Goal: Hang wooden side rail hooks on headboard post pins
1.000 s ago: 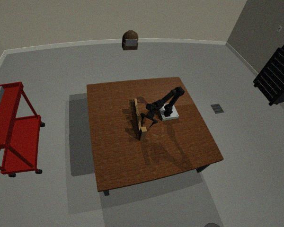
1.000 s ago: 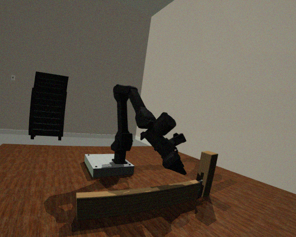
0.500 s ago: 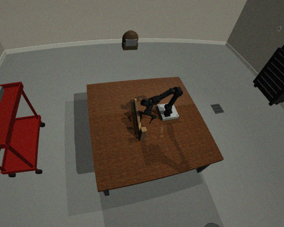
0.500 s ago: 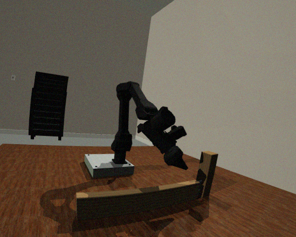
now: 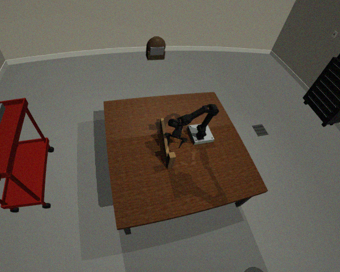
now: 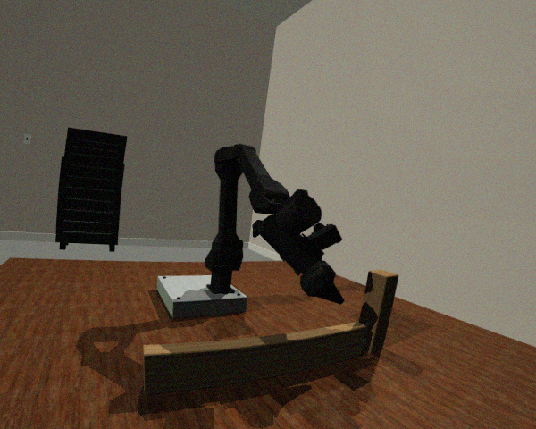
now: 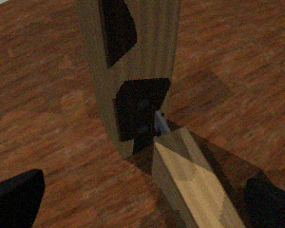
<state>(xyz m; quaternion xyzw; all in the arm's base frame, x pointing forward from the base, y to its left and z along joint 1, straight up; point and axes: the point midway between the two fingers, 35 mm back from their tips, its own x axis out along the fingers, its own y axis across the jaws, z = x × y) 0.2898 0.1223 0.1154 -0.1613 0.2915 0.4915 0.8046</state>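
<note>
Two open fingers (image 5: 175,142) (image 6: 342,302) flank the rail's edges (image 5: 164,137) (image 6: 255,343) (image 7: 192,182), apart.

Matte black all over, including chunky rounded joint housings (image 5: 212,109) (image 6: 300,211), slim straight upper link (image 5: 207,121) (image 6: 228,203) and small boxy block by the wrist. Tapered, pointed black fingertips (image 5: 182,142) (image 6: 335,295). Bolted to pale grey-white square base plate (image 5: 208,140) (image 6: 208,308), dark screws near corners, set in from worktop edges (image 5: 190,209) (image 6: 28,261).

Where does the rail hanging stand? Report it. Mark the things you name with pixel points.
Looks done: the headboard post (image 5: 172,160) (image 6: 383,305) (image 7: 147,57) stands upright. In hand: the open gripper (image 5: 174,141) (image 6: 342,302) (image 7: 145,186) is above the wooden side rail (image 5: 165,140) (image 6: 255,360) (image 7: 192,185), ungrasped. Left: apparently gripping it, seating both hooks, releasing, withdrawing; hook seating is unclear in shadow.
</note>
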